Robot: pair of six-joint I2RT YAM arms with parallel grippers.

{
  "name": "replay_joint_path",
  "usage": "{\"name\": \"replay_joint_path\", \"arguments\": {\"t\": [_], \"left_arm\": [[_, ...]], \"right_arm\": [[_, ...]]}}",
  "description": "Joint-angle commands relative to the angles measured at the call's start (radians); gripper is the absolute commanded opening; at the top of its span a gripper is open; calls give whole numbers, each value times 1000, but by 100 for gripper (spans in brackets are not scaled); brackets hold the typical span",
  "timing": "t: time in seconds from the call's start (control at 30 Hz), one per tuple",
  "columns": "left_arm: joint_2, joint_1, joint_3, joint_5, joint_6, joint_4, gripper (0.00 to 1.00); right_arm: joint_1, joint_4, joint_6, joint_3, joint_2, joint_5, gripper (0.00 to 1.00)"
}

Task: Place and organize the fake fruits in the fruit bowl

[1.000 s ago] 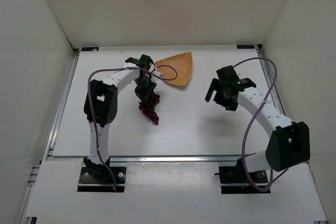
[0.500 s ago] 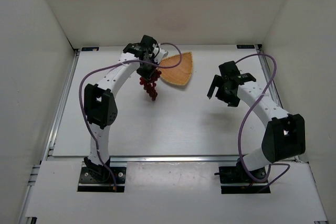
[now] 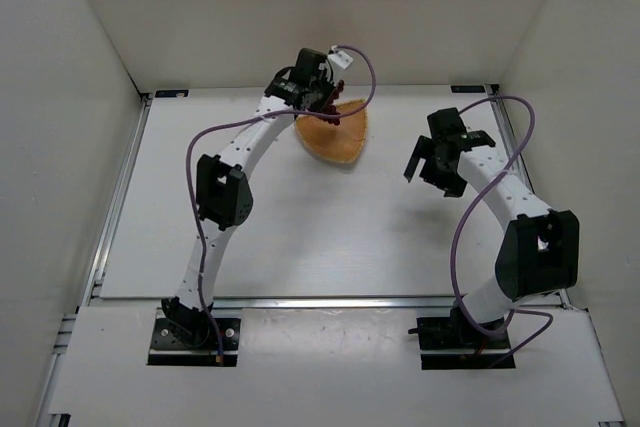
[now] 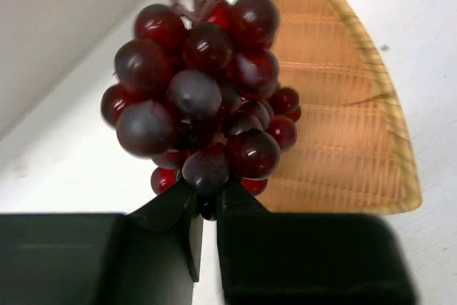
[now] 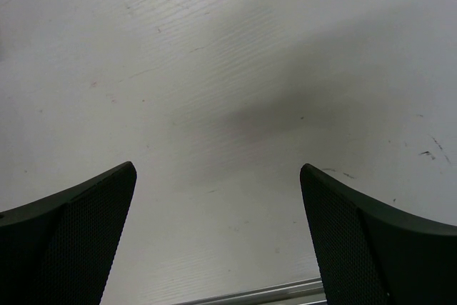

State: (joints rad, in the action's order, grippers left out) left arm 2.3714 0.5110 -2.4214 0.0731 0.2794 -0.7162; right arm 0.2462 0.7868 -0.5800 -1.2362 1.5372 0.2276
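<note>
My left gripper [image 3: 318,97] is shut on the bunch of dark red-purple grapes [image 4: 200,98], pinching its lower tip between the fingertips [image 4: 171,208]. It holds the bunch in the air over the far left corner of the tan woven wicker basket [image 3: 337,137]. In the left wrist view the basket [image 4: 343,126] lies behind and to the right of the bunch, with nothing in it. From above, only a little dark red [image 3: 327,112] shows under the gripper. My right gripper [image 3: 432,173] is open and empty above the bare table, right of the basket; its fingers [image 5: 71,241] stand wide apart.
White walls close the table at the back and sides. The back wall is just behind my left gripper. A metal rail [image 5: 250,294] runs along the table edge in the right wrist view.
My left arm has lifted the grapes off the table left of the basket and carried them back and right, over the basket's far corner. My right gripper has drifted slightly backward.
</note>
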Motion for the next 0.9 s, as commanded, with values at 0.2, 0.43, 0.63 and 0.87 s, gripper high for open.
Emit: {"name": "replay_joint_path", "arguments": {"t": [0.2, 0.43, 0.63, 0.87], "left_arm": [[-7, 37, 7, -88, -62, 73, 90], [-224, 46, 140, 34, -48, 73, 100], [-506, -9, 450, 223, -49, 46, 100], [-762, -231, 717, 340, -201, -277, 100]], "right_arm": [[-68, 37, 43, -39, -66, 29, 99], [-68, 25, 43, -39, -66, -19, 99], [-68, 0, 43, 21, -130, -60, 99], [-78, 0, 3, 144, -265, -42, 99]]}}
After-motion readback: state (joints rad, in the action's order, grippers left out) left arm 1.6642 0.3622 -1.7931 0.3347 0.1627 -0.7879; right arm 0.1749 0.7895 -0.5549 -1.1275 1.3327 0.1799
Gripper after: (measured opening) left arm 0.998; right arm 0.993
